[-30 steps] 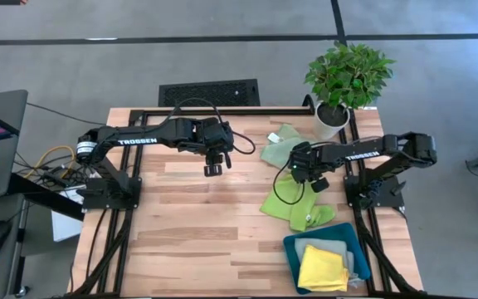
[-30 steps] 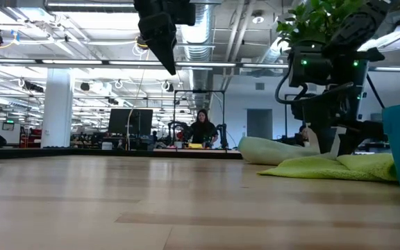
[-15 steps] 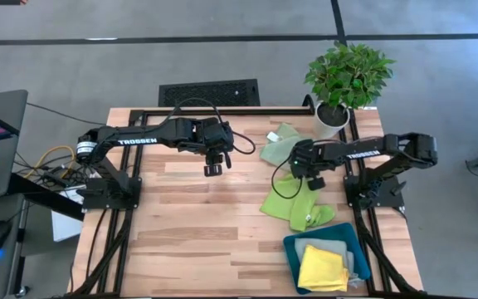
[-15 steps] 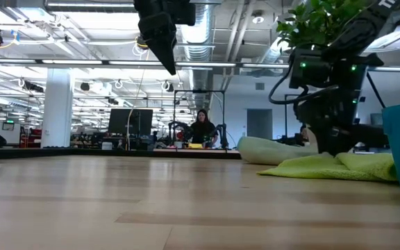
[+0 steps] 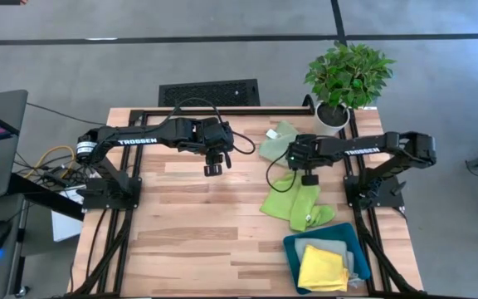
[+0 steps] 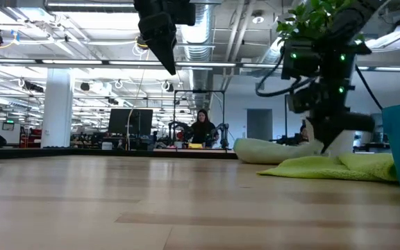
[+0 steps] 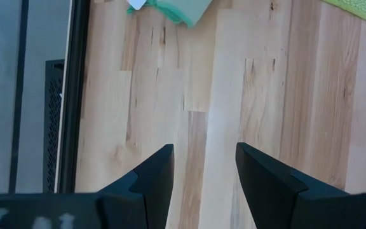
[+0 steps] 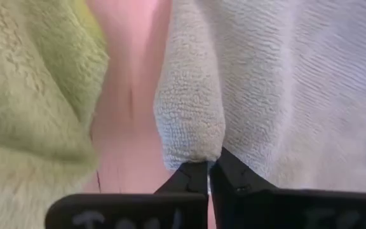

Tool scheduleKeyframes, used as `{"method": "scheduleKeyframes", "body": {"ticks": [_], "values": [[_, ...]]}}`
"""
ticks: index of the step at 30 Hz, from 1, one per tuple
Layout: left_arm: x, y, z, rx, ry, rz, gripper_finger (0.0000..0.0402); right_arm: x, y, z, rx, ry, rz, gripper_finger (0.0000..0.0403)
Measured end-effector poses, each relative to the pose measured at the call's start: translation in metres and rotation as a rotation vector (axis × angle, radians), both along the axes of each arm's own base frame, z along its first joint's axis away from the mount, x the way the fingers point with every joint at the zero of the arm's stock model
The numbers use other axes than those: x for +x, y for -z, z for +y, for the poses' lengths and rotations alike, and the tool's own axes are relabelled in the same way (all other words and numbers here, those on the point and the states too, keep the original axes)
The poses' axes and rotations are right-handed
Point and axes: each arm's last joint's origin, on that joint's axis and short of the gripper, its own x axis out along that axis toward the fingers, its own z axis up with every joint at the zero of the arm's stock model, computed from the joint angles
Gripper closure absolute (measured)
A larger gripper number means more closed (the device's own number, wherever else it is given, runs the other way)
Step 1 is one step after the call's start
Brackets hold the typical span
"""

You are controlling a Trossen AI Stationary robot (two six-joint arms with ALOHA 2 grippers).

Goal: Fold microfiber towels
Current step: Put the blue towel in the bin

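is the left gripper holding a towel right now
No, the left gripper hangs open over bare wooden table, with nothing between its fingers.

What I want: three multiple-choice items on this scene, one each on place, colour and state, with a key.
1. The yellow towel lies: A) in the teal tray; B) on the floor; C) in the left pincer.
2. The right pincer pinches: A) a red towel; B) the sage green towel; C) the yellow towel.
3. The left pincer is: A) shut on a towel; B) open and empty; C) out of sight.
Key: 1 A, the high view shows it inside the tray. 2 B, its fingers meet on that towel's edge. 3 B, bare table shows between its fingers.
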Motion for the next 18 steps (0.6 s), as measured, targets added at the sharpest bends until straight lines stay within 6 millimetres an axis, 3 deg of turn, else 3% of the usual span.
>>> {"method": "scheduleKeyframes", "body": {"ticks": [9, 18], "values": [[0.0, 0.0, 0.0, -0.002, -0.003, 0.0, 0.0239, 0.013, -0.046, 0.015, -0.022, 0.082, 0.061, 0.0396], [0.0, 0.0, 0.0, 0.007, 0.018, 0.008, 0.0239, 0.015, -0.099, 0.061, 0.002, 0.143, 0.107, 0.0398]]}}
